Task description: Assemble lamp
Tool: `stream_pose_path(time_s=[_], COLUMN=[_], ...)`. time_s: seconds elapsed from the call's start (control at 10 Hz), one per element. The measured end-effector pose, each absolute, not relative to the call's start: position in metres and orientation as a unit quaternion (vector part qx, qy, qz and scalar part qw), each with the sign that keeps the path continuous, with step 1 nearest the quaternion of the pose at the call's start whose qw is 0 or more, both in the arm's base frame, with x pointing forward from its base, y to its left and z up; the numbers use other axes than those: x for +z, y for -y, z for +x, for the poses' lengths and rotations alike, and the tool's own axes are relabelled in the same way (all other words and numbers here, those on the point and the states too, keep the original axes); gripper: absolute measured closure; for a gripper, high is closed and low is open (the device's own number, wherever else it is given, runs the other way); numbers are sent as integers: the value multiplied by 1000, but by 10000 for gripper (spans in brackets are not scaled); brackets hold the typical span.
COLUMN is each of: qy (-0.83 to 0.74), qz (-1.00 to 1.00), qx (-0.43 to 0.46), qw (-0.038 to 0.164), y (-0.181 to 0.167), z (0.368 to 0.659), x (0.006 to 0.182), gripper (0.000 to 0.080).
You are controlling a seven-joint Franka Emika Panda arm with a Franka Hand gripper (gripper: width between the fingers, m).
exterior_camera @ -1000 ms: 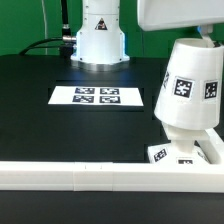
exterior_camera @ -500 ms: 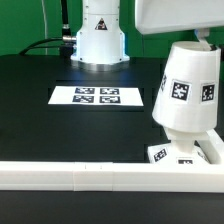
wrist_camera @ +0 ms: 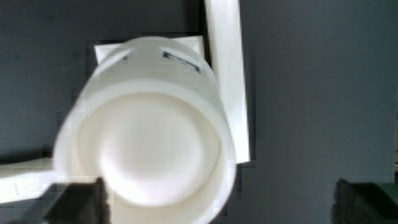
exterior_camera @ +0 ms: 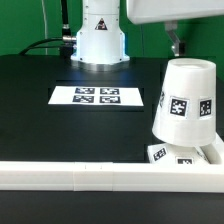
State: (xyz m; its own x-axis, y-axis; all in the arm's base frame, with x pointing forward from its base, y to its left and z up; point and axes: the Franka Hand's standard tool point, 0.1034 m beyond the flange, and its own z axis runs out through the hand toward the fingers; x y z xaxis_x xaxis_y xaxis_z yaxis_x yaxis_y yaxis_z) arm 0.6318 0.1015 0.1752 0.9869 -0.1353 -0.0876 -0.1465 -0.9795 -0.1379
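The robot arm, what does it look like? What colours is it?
The arm is mostly smooth, rounded white plastic, with a wide white foot on the black table. Black cables trail from its base. A big white block fills the top of the exterior view. The tool shows there only as a thin grey finger. In the wrist view its fingertips look dark and blurry.

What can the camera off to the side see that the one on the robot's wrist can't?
Only the exterior view shows the marker board and the robot's white pedestal. Only the wrist view looks into the shade's smooth hollow inside, with dark fingertips at the picture's edges. Both show the white lamp shade tilted over the flat base on the black table.
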Motion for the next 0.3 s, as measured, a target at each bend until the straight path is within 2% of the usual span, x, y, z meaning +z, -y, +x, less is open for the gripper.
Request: stream_pose_path(time_s=[0.1,0.3], qy=[-71,-77], qz=[-994,-994], qx=[47,49], qw=[65,61], y=[-105,-117], z=[627,626], x=[188,201], gripper=[111,103])
